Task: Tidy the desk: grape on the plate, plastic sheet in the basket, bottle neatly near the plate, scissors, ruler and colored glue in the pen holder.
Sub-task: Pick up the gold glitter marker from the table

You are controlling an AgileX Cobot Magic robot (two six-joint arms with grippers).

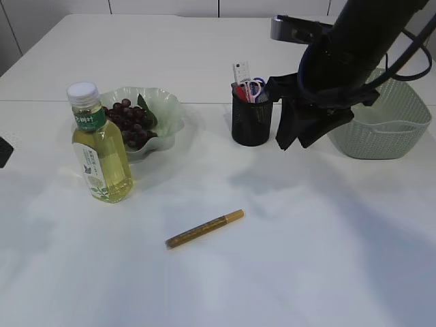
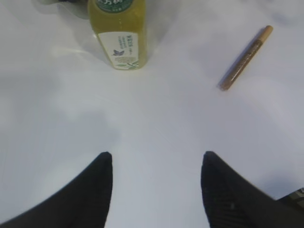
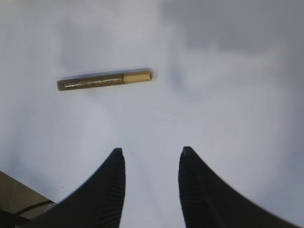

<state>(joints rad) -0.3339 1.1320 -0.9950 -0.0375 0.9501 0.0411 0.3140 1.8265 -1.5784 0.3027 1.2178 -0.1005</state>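
glue stick: flat, cap up-right | right hand: apart | left hand: apart

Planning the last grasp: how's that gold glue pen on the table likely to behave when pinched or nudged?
The glue pen looks like a slim, rigid tube, so probably stiff and light. It lies flat on the smooth white table, so a sideways nudge may roll it. The narrow, glossy-looking body could slip or pivot unless the right end effector, open above it, closes across its middle.
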